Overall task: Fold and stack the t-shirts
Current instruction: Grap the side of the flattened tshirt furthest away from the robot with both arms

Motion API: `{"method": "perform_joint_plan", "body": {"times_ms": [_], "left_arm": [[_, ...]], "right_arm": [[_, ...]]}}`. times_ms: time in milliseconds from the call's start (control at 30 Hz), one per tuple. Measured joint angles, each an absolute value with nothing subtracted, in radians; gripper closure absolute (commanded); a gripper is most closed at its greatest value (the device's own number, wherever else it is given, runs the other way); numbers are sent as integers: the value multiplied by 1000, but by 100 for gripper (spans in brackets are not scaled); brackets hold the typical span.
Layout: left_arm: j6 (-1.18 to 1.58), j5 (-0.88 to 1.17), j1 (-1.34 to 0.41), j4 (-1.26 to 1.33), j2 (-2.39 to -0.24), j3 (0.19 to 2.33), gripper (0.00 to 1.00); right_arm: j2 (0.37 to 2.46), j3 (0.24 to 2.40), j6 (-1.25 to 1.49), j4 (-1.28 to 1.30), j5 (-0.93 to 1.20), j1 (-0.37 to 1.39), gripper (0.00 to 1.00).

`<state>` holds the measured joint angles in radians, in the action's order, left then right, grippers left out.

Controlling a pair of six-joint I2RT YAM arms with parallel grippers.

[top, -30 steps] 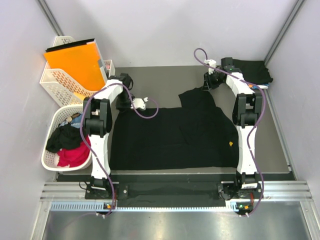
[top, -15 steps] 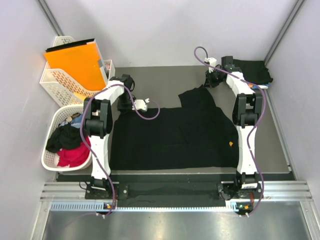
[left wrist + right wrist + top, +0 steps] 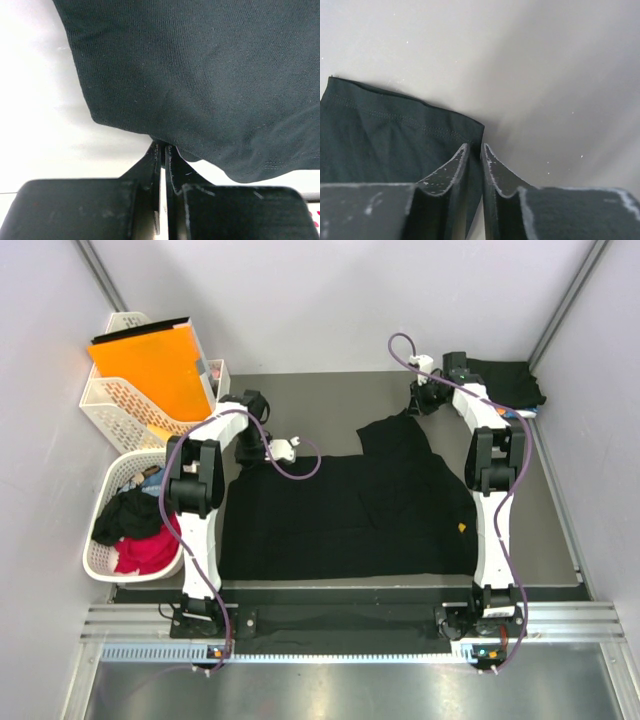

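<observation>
A large black t-shirt (image 3: 340, 515) lies spread flat on the table, with one sleeve reaching toward the back (image 3: 395, 435). My left gripper (image 3: 268, 453) is at the shirt's back left edge. In the left wrist view its jaws (image 3: 164, 149) are shut on the black cloth's edge (image 3: 200, 90). My right gripper (image 3: 412, 412) is at the tip of the back sleeve. In the right wrist view its jaws (image 3: 475, 150) are shut on the hemmed corner of the black cloth (image 3: 385, 135). A folded black t-shirt (image 3: 508, 383) lies at the back right corner.
A white lattice basket (image 3: 115, 405) holding an orange flat folder (image 3: 150, 365) stands at the back left. A second white basket (image 3: 100, 560) in front of it holds black, red and blue clothes. Grey walls close in both sides. A small orange mark (image 3: 462, 527) shows on the spread shirt.
My left gripper has shifted slightly to the right at the shirt's back left edge. The right gripper and the shirt have hardly moved.
</observation>
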<state>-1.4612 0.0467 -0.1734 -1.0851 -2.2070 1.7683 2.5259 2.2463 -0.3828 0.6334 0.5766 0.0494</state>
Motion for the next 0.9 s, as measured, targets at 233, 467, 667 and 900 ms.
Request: {"method": "perform_joint_plan", "body": {"times_ms": [233, 467, 667, 900], "left_arm": [[-1456, 48, -180, -1083, -2194, 1749, 100], [-1444, 53, -189, -1083, -2188, 1744, 100], [-1438, 56, -196, -1082, -2184, 1736, 100], [-1403, 54, -196, -994, -2127, 1642, 100]], "right_arm": [[2536, 2246, -382, 633, 575, 49, 76], [2548, 2246, -381, 636, 573, 49, 74], [2548, 2245, -385, 635, 569, 49, 100], [2518, 2172, -387, 578, 572, 49, 100]]}}
